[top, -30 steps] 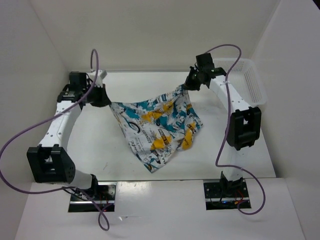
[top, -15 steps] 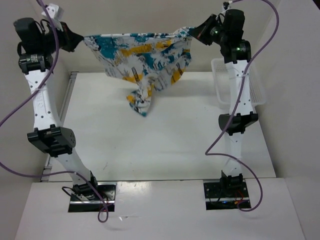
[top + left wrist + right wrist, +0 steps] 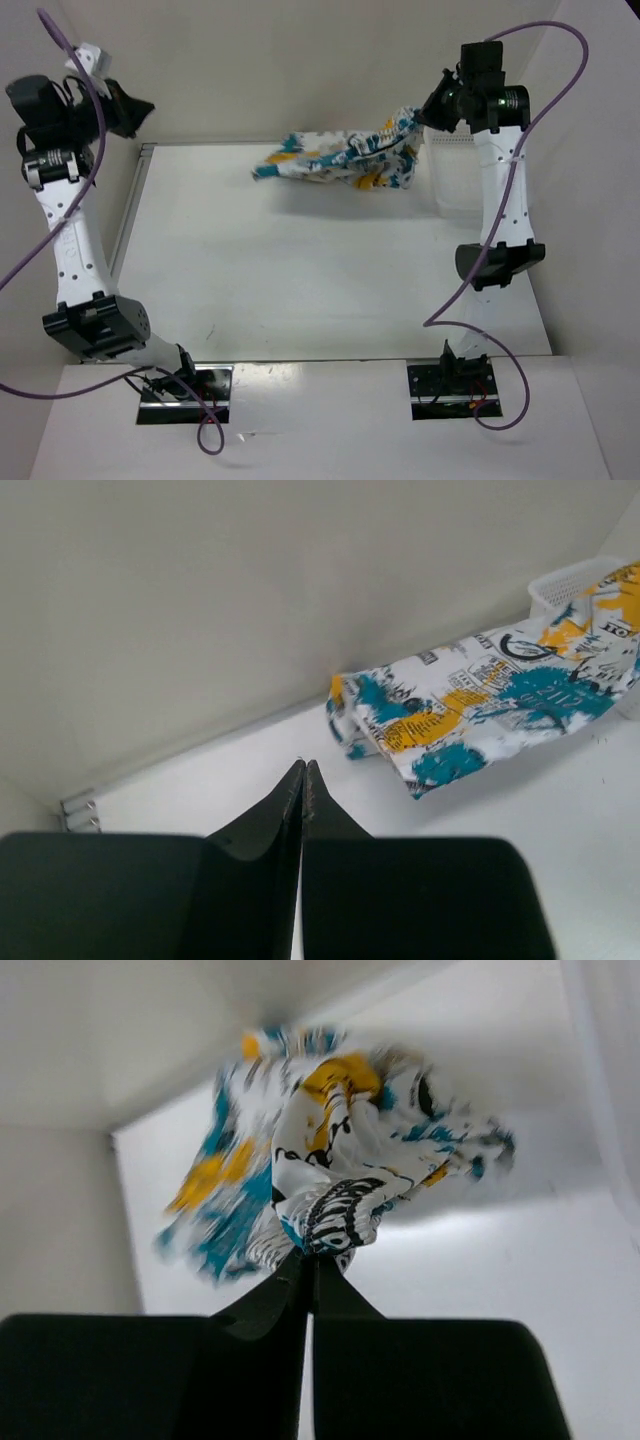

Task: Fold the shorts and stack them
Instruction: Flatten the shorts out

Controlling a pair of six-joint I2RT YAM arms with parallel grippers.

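Note:
The printed shorts (image 3: 345,155) hang bunched from my right gripper (image 3: 428,108), which is shut on one corner, high at the far right; the rest of the cloth trails left toward the back of the table. The right wrist view shows the fabric (image 3: 330,1175) pinched at the fingertips of the right gripper (image 3: 312,1256), blurred. My left gripper (image 3: 143,105) is raised at the far left, shut with nothing in it. In the left wrist view the shorts (image 3: 490,695) lie well off to the right of the left gripper (image 3: 303,765).
A white mesh basket (image 3: 452,170) stands at the back right, partly behind the right arm; its corner (image 3: 570,580) shows in the left wrist view. White walls enclose the table on three sides.
The left gripper has lost its corner of the shorts. The cloth, stretched between both raised grippers half a second ago, now hangs from the right gripper alone and has dropped toward the table.

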